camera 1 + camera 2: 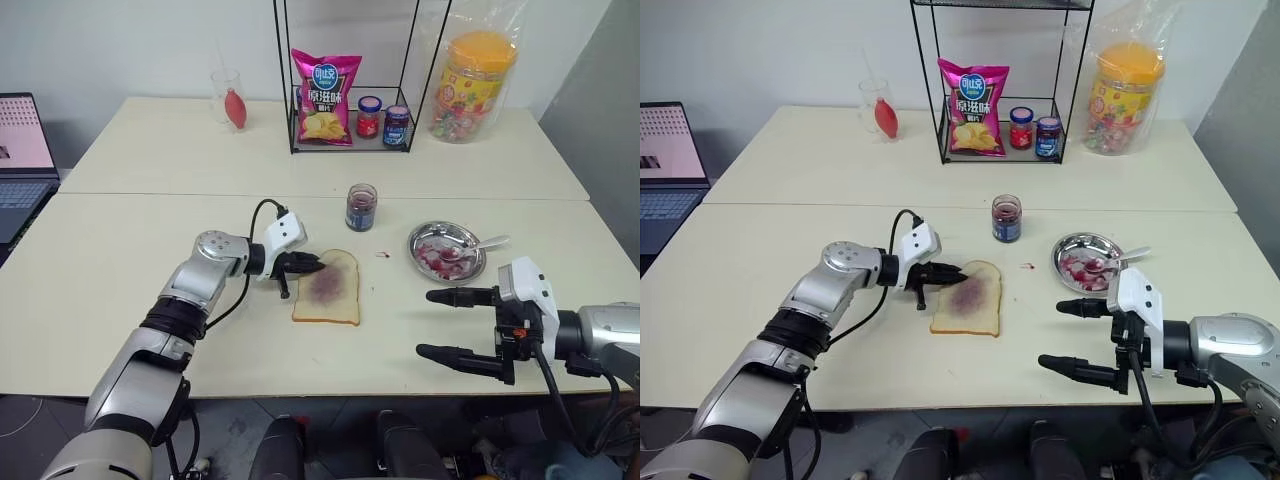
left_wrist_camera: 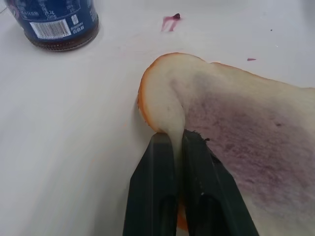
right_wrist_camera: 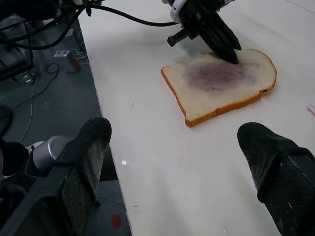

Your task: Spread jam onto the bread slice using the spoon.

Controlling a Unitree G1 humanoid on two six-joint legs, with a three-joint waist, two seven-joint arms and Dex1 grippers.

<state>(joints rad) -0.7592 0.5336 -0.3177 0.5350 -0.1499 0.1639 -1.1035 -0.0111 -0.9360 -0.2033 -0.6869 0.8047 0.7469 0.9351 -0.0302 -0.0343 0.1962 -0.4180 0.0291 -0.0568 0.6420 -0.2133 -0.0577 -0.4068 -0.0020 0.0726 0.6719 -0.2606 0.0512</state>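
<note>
One soft bread [image 1: 328, 288] corner pinched by left gripper [image 1: 308, 265], crumb bends; right gripper [image 1: 440, 322] spread, empty; spoon [image 1: 478, 246] handle free.

1. The pink chip bag [image 1: 325, 97] on the wire rack carries Chinese characters, "原滋味".
2. The jam jar's blue label [image 2: 51, 19] shows a barcode; its small print is unreadable.

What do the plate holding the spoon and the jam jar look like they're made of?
The plate looks like polished metal, likely steel: silver, with bright reflections under the jam smears. The spoon has a whitish, plastic look. The jam jar seems to be clear glass, hard to confirm: the dark jam shows through above its blue label.
</note>
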